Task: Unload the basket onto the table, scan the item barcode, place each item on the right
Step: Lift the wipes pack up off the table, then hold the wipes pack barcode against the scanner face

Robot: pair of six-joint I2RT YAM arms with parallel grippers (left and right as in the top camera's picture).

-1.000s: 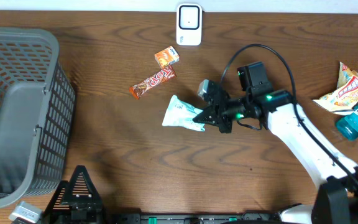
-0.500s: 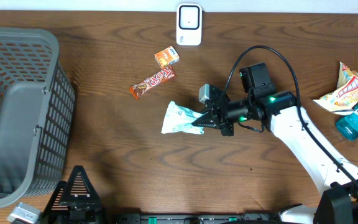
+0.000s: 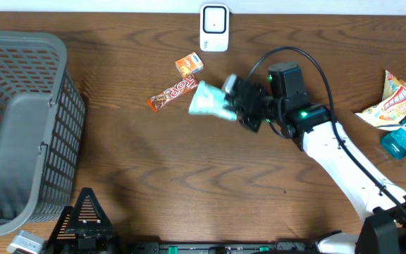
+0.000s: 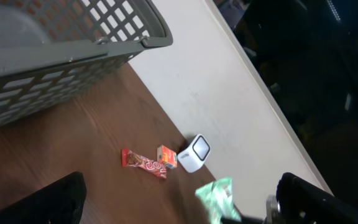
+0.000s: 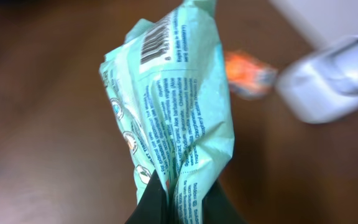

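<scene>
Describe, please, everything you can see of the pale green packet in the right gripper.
The packet is a pale mint-green pouch of thin, crinkled film, printed with small dark text, round icons down one edge and a barcode near its far end. The right gripper, shut, pinches its near end; nothing else visibly touches it. It sticks out from the grip, creased lengthwise, apparently raised off the table, close to the red candy bar.
</scene>
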